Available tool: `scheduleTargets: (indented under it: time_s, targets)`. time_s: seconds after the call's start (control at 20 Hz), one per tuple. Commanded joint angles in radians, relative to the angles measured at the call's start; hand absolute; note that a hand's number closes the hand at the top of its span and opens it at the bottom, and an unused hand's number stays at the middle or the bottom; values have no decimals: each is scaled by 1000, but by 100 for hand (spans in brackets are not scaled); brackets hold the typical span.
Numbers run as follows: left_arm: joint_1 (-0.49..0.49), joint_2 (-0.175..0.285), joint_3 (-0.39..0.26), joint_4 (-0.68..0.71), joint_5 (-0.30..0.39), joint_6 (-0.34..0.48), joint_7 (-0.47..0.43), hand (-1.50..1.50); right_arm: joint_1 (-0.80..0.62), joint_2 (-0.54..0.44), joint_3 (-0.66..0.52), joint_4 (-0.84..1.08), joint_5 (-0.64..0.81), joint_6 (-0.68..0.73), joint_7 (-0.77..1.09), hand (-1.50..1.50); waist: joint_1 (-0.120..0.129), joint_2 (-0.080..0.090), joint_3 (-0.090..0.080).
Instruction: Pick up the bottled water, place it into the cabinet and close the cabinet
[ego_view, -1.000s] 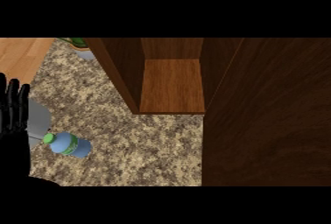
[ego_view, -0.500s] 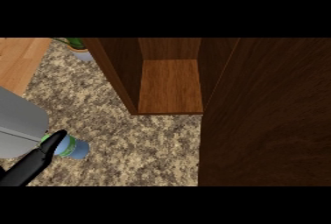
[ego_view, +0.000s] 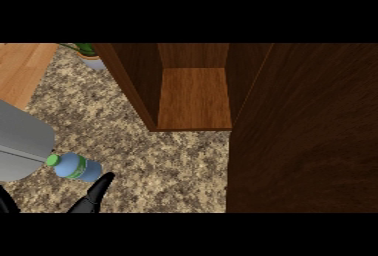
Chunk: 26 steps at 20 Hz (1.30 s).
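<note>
Bottled water (ego_view: 76, 167) standing on granite counter (ego_view: 170, 165) at 8 o'clock, green cap toward 10, against grey object (ego_view: 21, 141). Left hand (ego_view: 91, 196) at 7 o'clock: fingers straight, spread, gripping nothing, one tip just under bottle. Open cabinet (ego_view: 193, 97) at 12; door (ego_view: 306, 130) at 3.

Bottled water (ego_view: 80, 168) sitting on the speckled surface (ego_view: 170, 160), green cap showing just beside a grey object (ego_view: 18, 142), left robot hand (ego_view: 92, 196) pointing a straight finger up beside it, open wooden cabinet (ego_view: 193, 97) standing beyond
</note>
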Motion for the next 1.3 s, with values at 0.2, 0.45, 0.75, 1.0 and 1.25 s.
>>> scheduleTargets:
  time_s: [0.2, 0.45, 0.75, 1.0, 1.25]
  targets:
    - [-4, 0, -110, 56, -145, 163, 96, -150, 225, -1, -3, -210, -67, 66, -31, -150, -11, 0, -1]
    - [61, 0, -162, -24, -237, 124, 179, -150, 212, 8, -30, -145, -71, 79, -67, -150, 6, 2, -1]
    - [34, 0, -58, 36, -132, 134, 173, -150, 267, 16, -40, -141, -58, 114, -127, -150, 5, 3, -3]
    - [15, 27, 1, 81, -22, 180, 152, -150, 366, 5, -23, -233, -78, 144, -138, -150, -4, 0, -4]
    - [-33, 63, 61, 182, 115, 256, 80, -150, 459, -3, -27, -219, -63, 183, -212, -150, -13, -1, -6]
